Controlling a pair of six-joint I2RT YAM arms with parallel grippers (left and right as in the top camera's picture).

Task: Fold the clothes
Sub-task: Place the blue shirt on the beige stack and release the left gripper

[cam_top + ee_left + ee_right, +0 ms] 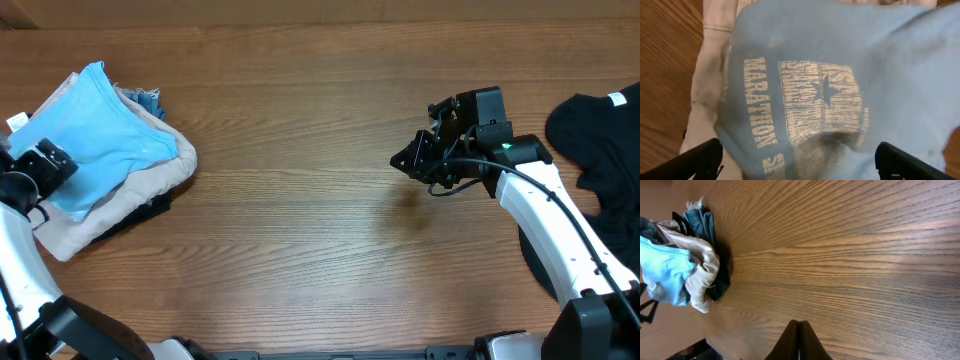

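Blue T-shirt point(840, 95) beneath left pincer point(799, 161)

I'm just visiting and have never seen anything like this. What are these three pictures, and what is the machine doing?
Two robot arms work at a wooden table. The top picture looks down from above; the other two come from cameras on each wrist. At the left lies a pile of clothes with a light blue T-shirt on top. The left tool hangs open right over its lettering, holding nothing. The right tool is shut and empty above bare wood. A black T-shirt lies crumpled at the right edge, untouched.
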